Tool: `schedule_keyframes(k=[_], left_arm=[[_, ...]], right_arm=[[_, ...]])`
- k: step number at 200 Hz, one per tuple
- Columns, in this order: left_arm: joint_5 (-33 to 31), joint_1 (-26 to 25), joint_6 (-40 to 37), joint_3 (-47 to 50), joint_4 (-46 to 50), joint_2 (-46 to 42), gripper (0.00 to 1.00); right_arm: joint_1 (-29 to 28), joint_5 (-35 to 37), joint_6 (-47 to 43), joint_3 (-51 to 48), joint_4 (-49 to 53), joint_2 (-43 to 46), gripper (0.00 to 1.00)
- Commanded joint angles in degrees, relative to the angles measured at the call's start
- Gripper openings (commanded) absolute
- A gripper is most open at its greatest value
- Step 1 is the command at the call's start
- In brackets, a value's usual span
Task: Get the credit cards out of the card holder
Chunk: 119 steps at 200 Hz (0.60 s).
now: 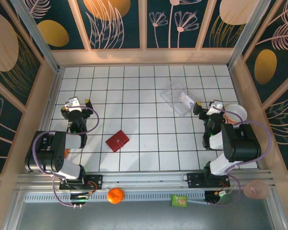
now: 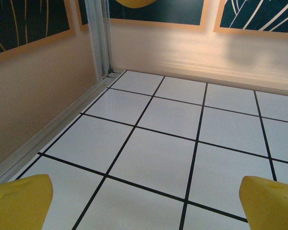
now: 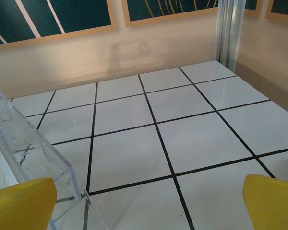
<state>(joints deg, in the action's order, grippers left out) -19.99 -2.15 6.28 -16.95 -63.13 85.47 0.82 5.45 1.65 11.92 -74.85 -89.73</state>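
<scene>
White tiled surface (image 1: 153, 148) bears the folded red card holder (image 1: 117, 141) nearer my left tool (image 1: 78, 103) than my right tool (image 1: 209, 105), both spread wide and empty, poised for approach.

Robot lab test cell: gridded white tabletop (image 1: 149, 96), leaf-print wall panels (image 1: 120, 19), aluminium mounting rail (image 1: 144, 179).
</scene>
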Motion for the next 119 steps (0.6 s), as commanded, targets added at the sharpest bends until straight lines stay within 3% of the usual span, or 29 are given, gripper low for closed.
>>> schedule_keyframes(k=[1,14,27,53,86,94,119], left_arm=[[-3.2,0.2,2.1,-2.9,3.9,-1.5,0.99],[-7.0,0.1,3.9,-7.3,13.7,-3.1,0.99],[-5.9,0.1,3.6,-9.3,17.6,-4.9,0.99],[-4.6,0.2,7.2,-9.0,18.4,-10.7,0.99],[-4.2,0.2,14.0,-8.8,18.2,-15.5,0.99],[-5.3,0.1,16.8,-9.0,18.7,-16.4,0.99],[-9.0,0.2,27.5,-9.8,23.6,-19.2,0.99]], right_arm=[[0.5,0.8,1.2,0.5,-0.6,1.5,0.99],[1.0,0.8,2.0,0.8,1.7,2.7,0.99],[0.8,1.0,1.7,0.8,1.3,2.8,0.99],[0.7,1.4,1.8,0.9,1.7,3.1,0.99],[0.8,0.8,1.7,5.1,10.0,4.3,0.99],[0.7,3.9,2.7,7.6,17.2,7.0,0.99],[-1.4,23.2,11.0,16.0,37.3,12.0,0.99]])
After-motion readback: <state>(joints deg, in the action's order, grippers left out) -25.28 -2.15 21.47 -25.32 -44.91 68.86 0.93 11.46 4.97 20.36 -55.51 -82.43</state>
